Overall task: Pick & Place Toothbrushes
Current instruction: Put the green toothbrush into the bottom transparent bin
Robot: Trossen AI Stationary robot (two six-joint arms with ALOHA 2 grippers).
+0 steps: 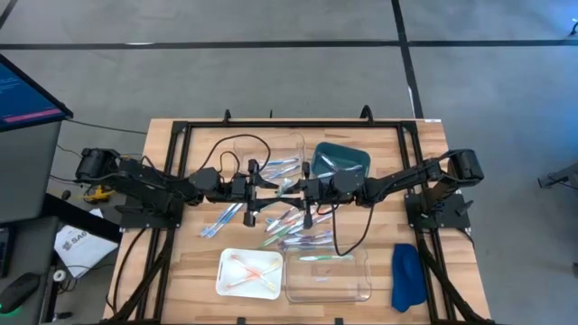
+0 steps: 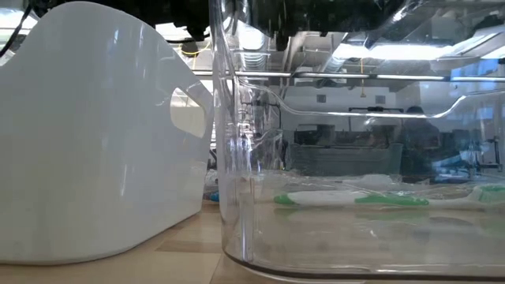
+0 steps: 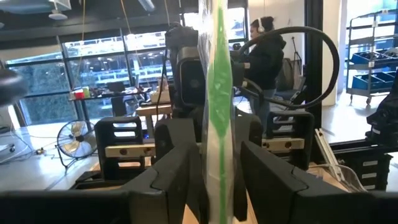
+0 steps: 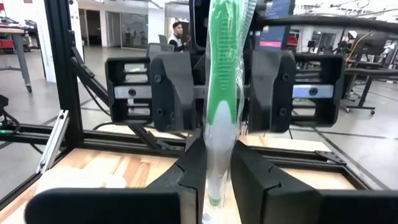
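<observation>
Both arms meet above the middle of the wooden counter (image 1: 181, 271), directly over the loose pile of toothbrushes (image 1: 289, 221); the left gripper (image 1: 271, 183) and the right gripper (image 1: 293, 188) face each other there, almost touching; between them stands a green-and-white toothbrush (image 3: 219, 112) in clear wrapping, upright in both wrist views; the jaws of the left gripper are still part open around one end of it, and the jaws of the right gripper are closed on the other end. Relative to the pile: the teal tray (image 1: 348, 158) lies just beyond it on the right arm's side; the white tray (image 1: 250, 273), holding orange-pink brushes, lies on the near side; the clear tray (image 1: 330, 275), beside the white tray, holds a green-and-white brush (image 2: 355, 199); the blue cloth (image 1: 407, 276) lies farther off, past the clear tray. A person (image 3: 266, 53) wearing headphones stands in the room beyond the counter.
</observation>
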